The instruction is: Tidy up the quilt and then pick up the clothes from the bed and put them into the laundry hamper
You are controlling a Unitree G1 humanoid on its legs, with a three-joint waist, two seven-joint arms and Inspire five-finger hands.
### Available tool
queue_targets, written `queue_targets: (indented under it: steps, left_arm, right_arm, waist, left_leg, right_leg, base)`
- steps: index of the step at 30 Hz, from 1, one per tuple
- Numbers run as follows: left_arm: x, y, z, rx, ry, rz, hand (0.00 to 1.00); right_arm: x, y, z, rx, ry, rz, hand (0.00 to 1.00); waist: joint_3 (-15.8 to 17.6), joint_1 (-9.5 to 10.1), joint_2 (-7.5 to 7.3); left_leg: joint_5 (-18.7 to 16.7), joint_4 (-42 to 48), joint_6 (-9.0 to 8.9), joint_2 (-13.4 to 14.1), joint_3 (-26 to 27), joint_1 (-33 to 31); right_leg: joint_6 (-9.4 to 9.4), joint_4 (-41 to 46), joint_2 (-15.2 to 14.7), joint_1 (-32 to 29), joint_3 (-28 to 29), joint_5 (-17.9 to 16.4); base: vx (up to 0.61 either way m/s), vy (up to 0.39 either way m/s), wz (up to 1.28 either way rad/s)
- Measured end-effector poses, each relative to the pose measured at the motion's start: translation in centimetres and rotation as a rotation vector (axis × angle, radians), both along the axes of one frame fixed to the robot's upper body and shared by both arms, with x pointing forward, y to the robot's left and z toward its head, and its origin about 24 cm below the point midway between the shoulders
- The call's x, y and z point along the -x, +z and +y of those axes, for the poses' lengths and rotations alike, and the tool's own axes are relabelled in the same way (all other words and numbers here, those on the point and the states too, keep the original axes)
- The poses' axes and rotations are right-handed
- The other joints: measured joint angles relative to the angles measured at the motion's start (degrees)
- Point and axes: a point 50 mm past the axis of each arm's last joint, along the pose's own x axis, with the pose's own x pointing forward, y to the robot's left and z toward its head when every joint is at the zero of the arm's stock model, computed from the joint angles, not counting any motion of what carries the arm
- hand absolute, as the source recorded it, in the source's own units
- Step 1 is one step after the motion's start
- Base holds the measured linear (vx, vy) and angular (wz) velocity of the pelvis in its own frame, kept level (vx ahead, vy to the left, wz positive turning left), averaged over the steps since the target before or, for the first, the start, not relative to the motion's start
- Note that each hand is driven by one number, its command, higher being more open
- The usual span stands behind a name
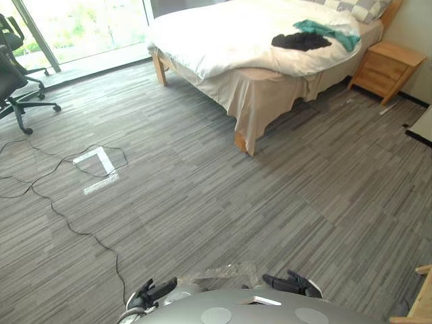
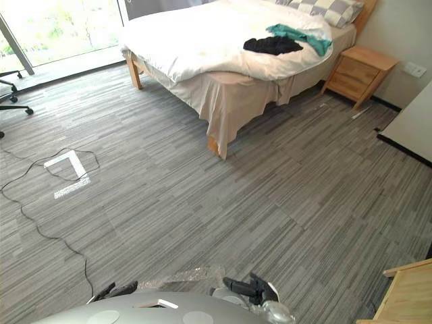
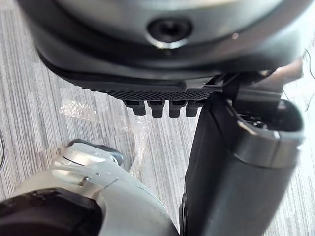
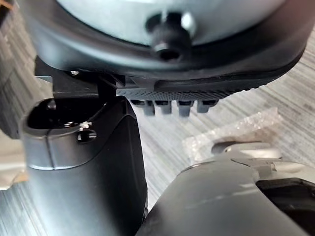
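Fingers (image 3: 156,109) of my left hand (image 1: 154,291) are loosely straight in a row and hold nothing, with the thumb (image 3: 236,172) standing apart beside them. The fingers (image 4: 184,108) of my right hand (image 1: 291,283) are just as relaxed and touch nothing, and its thumb (image 4: 83,167) is also held clear of them. Both hands hang low and close in front of me, above the grey striped floor (image 1: 283,196). A crumpled piece of clear plastic film (image 1: 226,273) lies on the floor between them.

The bed (image 1: 162,67) stands well apart from my hands, across the open floor. A white quilt (image 1: 223,34) covers it, rumpled along its near edge, and a beige sheet (image 1: 253,101) hangs down below it at the near corner. The clothes are on top of the quilt, toward the head end. A black garment (image 1: 300,42) lies in a loose heap, and a teal garment (image 1: 331,30) touches it on the side nearer the checked pillow (image 1: 361,8).

A wooden nightstand (image 1: 386,67) sits just beside the head of the bed. A black office chair (image 1: 13,81) stands far off on my left by the window, and a white tape mark (image 1: 101,162) is on the floor between it and the bed.
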Motion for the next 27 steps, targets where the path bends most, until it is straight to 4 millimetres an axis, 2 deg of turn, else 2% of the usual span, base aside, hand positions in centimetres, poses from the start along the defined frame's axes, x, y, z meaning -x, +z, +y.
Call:
queue_targets:
  steps: [2, 6, 11, 19, 24, 27]
  left_arm:
    - [-0.2, 0.0, 0.1, 0.0, 0.01, -0.004, 1.0]
    - [-0.6, 0.0, 0.0, 0.004, 0.001, -0.008, 1.0]
    - [-1.8, 0.0, -0.2, -0.019, -0.117, 0.006, 1.0]
    - [-2.5, -0.1, -0.3, -0.007, -0.195, 0.057, 1.0]
    - [-2.4, -0.1, -0.4, 0.002, -0.208, 0.06, 1.0]
    - [-2.7, 0.0, -0.2, 0.0, -0.242, 0.058, 1.0]
  right_arm:
    - [0.4, -0.1, 0.1, -0.012, -0.033, 0.011, 1.0]
    - [0.5, -0.1, 0.2, -0.021, -0.045, 0.011, 1.0]
    - [0.5, -0.1, 0.2, -0.035, -0.054, 0.01, 1.0]
    - [0.4, -0.1, 0.1, -0.034, -0.06, 0.005, 1.0]
    - [0.4, -0.1, 0.1, -0.036, -0.064, 0.017, 1.0]
    - [0.3, -0.1, 0.1, -0.037, -0.07, 0.007, 1.0]
  waist:
    - [-0.5, -0.05, -0.42]
    - [-0.4, -0.15, -0.35]
    - [-0.2, -0.11, -0.17]
    - [0.1, -0.25, 0.05]
    - [0.8, -0.41, 0.03]
    - [1.2, -0.43, -0.28]
  left_leg:
    - [2.5, -5.7, -0.11, -0.8, 1.4, 2.8]
    - [6.0, -12.6, 0.4, -1.8, 1.4, 7.1]
    - [5.9, -13.3, -0.05, -2.2, 2.9, 9.3]
    - [5.7, -13.4, -0.32, -2.2, 4.2, 9.7]
    - [5.8, -13.6, -0.21, -2.0, 5.9, 9.9]
    - [5.4, -13.6, 0.18, -1.7, 8.1, 8.6]
  right_leg:
    - [0.06, -2.5, -0.9, 1.2, -0.9, 2.6]
    - [0.32, -5.2, -1.3, 3.6, -1.9, 3.3]
    - [1.27, -6.3, -1.7, 5.7, -2.5, 3.9]
    - [1.37, -6.2, -1.6, 5.6, -2.5, 4.0]
    - [0.88, -5.5, -1.5, 5.0, -1.1, 3.6]
    - [-0.13, -1.4, -1.2, 0.6, 1.0, 2.5]
  base:
    - [0.11, 0.081, -0.09]
    - [0.14, 0.073, 0.06]
    - [0.08, 0.05, -0.01]
    - [-0.06, -0.012, -0.07]
    - [-0.14, -0.019, -0.13]
    - [-0.16, -0.011, -0.41]
